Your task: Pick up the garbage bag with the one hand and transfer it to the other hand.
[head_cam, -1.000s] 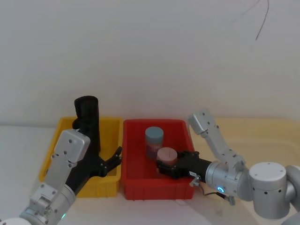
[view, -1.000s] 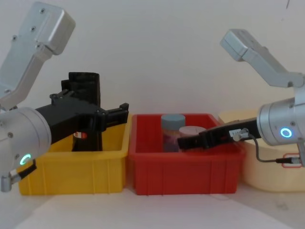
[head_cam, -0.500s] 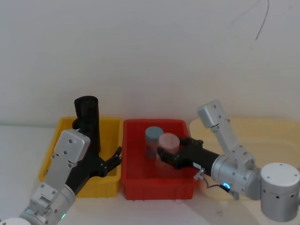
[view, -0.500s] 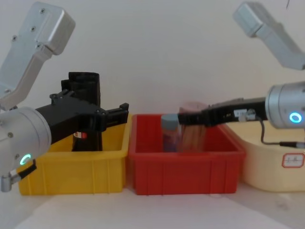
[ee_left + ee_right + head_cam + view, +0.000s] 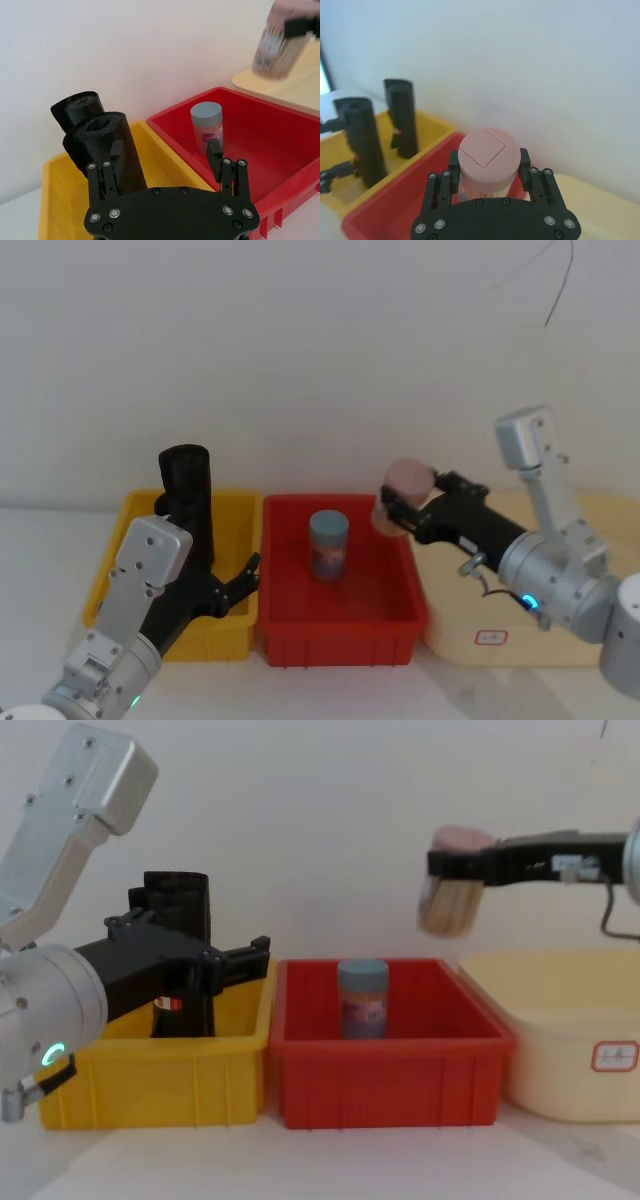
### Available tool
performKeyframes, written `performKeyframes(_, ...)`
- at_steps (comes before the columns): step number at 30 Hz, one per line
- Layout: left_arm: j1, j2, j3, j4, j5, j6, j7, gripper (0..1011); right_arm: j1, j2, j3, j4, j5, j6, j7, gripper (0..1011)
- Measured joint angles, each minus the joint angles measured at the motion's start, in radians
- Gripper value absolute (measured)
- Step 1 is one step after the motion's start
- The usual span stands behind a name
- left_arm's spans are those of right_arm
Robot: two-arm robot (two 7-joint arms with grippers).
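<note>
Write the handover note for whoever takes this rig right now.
Left gripper: open, hovering at the yellow bin beside the garbage bag, not gripping it.
Right gripper: shut on the pink-lidded jar, raised above the right side of the red bin, near the beige tub.
The bag stands upright in the yellow bin, with a second roll behind it. The blue-lidded jar stands in the red bin.
Done: nothing of the bag transfer.
Left: put the jar down, grip and lift the bag, pass it across.
</note>
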Motion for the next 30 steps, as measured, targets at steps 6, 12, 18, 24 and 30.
performKeyframes(6, 0.000, 0.000, 0.000, 0.000, 0.000, 0.000, 0.000, 1001, -0.009, 0.009, 0.039, -0.024, -0.008, -0.013, -0.046, 663)
performKeyframes(12, 0.000, 0.000, 0.000, 0.000, 0.000, 0.000, 0.000, 1002, -0.014, 0.017, 0.072, -0.031, -0.023, -0.013, -0.087, 663)
performKeyframes(18, 0.000, 0.000, 0.000, 0.000, 0.000, 0.000, 0.000, 1001, -0.023, 0.029, 0.102, -0.028, -0.045, 0.017, -0.134, 663)
performKeyframes(24, 0.000, 0.000, 0.000, 0.000, 0.000, 0.000, 0.000, 1001, -0.033, 0.038, 0.117, -0.017, -0.053, 0.052, -0.151, 663)
performKeyframes(30, 0.000, 0.000, 0.000, 0.000, 0.000, 0.000, 0.000, 1001, -0.046, 0.046, 0.126, 0.002, -0.057, 0.090, -0.156, 705)
